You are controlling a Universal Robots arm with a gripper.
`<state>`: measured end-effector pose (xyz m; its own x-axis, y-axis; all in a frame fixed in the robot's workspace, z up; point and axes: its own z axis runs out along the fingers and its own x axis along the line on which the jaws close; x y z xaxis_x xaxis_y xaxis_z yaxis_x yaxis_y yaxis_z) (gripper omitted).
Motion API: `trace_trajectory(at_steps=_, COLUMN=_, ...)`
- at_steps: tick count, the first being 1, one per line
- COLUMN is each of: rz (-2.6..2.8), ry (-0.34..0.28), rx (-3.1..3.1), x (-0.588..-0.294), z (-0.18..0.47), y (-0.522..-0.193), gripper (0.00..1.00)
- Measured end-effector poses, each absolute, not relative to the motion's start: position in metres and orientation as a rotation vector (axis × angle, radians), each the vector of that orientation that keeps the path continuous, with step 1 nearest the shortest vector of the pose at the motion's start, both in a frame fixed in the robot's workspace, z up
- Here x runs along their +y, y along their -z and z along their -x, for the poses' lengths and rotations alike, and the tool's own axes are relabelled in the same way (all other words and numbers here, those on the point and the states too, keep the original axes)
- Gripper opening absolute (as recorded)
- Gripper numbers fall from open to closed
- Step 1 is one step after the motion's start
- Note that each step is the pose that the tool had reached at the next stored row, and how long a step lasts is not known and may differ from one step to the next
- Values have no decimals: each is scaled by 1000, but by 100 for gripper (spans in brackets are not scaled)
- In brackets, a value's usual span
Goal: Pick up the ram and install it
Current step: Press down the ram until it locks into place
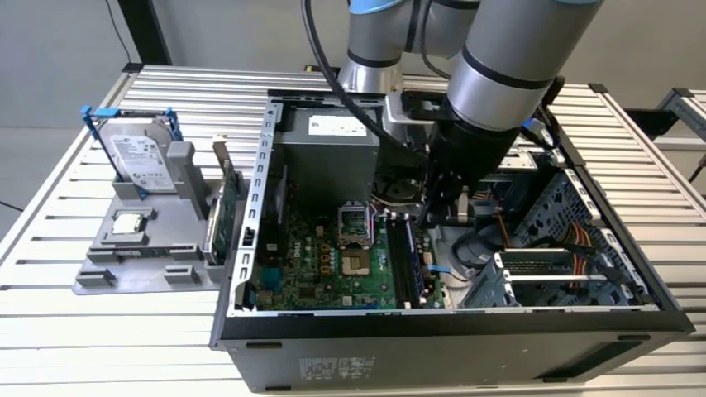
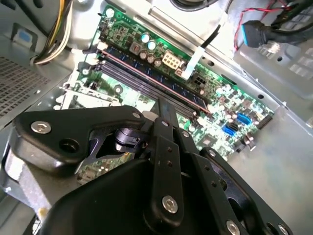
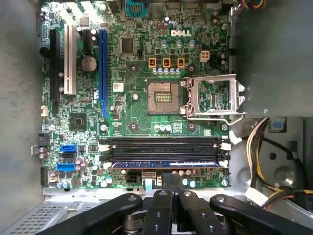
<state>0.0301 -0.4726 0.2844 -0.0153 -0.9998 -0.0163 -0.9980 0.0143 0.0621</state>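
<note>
The ram (image 3: pixel 168 164) is a bluish-dark stick lying along the black memory slot nearest my gripper on the green motherboard (image 3: pixel 132 105). In the second wrist view the ram (image 2: pixel 146 73) runs along those same slots. My gripper (image 3: pixel 172 175) has its two black fingers pressed together, shut, with the tips still above the ram near its middle. The fingers close along the stick's length and nothing sits between them. In the exterior view my gripper (image 1: pixel 432 223) reaches down inside the open computer case (image 1: pixel 441 327), over the slots (image 1: pixel 404 256).
A bare processor socket (image 3: pixel 162 97) with its raised metal latch (image 3: pixel 215 95) lies beyond the slots. Cable bundles (image 3: pixel 259 147) and the drive cage (image 1: pixel 541 281) crowd one side. Outside the case on the exterior view's left stand a hard drive (image 1: pixel 144 161), a green card (image 1: pixel 224 219) and a grey tray (image 1: pixel 144 269).
</note>
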Motion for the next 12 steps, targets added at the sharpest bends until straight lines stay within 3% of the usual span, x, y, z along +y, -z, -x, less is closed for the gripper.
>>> trace_trajectory(at_steps=12, rz=-2175, ry=99, rx=-2207, x=-473, z=-30, y=-287, gripper=0)
